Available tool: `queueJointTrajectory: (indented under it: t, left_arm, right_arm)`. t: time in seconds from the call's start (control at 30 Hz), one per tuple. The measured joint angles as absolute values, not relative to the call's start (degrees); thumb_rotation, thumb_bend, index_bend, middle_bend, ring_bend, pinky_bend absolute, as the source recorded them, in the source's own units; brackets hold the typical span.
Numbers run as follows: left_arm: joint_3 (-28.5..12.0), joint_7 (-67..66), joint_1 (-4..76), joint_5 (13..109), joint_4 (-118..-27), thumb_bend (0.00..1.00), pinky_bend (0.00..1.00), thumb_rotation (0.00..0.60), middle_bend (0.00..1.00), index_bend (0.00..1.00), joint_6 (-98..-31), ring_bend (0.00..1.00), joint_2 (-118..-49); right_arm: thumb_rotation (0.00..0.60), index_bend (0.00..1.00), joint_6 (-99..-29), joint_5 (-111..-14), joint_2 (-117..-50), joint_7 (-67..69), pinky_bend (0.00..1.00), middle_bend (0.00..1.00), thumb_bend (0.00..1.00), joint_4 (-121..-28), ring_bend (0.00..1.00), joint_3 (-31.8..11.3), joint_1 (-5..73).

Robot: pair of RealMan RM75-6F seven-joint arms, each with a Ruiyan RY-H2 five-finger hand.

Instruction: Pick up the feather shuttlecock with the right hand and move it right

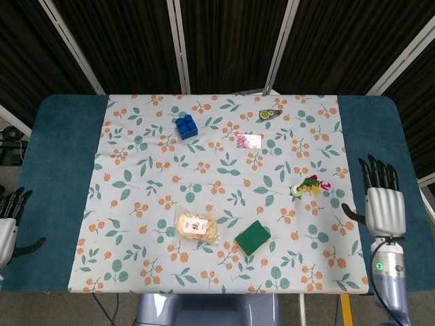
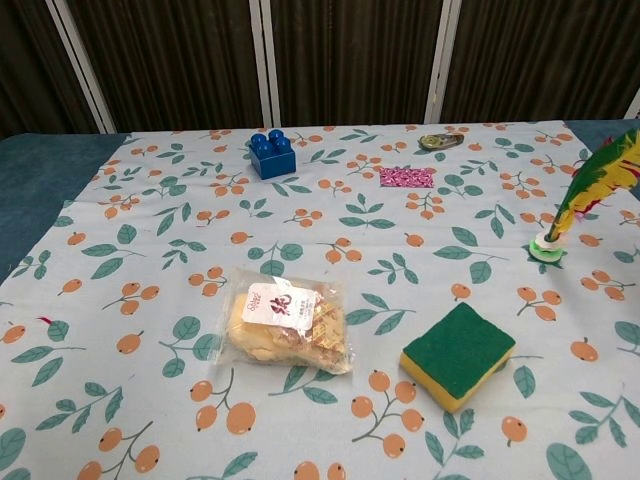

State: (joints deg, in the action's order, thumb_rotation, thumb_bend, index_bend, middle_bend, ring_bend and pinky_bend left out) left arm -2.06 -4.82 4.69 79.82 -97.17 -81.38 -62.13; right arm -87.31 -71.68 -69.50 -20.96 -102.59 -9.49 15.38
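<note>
The feather shuttlecock (image 1: 307, 187) stands on the floral cloth at the right, its white base (image 2: 546, 246) down and its green, yellow and pink feathers (image 2: 601, 175) leaning to the right. My right hand (image 1: 383, 204) hovers over the blue table edge, well right of the shuttlecock, with spread fingers and nothing in it. My left hand (image 1: 8, 224) sits at the far left edge of the head view, fingers apart, holding nothing. Neither hand shows in the chest view.
On the cloth lie a green and yellow sponge (image 1: 252, 238), a bagged snack (image 1: 197, 227), a blue toy brick (image 1: 185, 127), a pink packet (image 1: 249, 141) and a small dark oval object (image 1: 269, 115). Blue table margins (image 1: 61, 176) flank the cloth.
</note>
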Motion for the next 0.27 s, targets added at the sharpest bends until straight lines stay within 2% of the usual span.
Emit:
queueJointTrajectory:
  t: [0.13,0.27]
  left_arm:
    - [-1.74,-5.44,4.65,80.77,-96.65,0.19,0.00,0.600,0.00,0.00,-81.74,0.00,-62.19]
    - [-1.73,-5.52,4.67,81.15,-96.19,0.19,0.00,0.600,0.00,0.00,-81.97,0.00,-62.12]
  right_arm:
    - [0.600,0.05,-90.21,-81.67,-66.95,-17.17,0.00,0.00,0.04,-96.22,0.00,-3.04,11.06]
    - [0.600,0.04,-91.46,-84.89,-65.96,-12.89,0.00,0.00,0.04,-91.23,0.00,0.10,8.01]
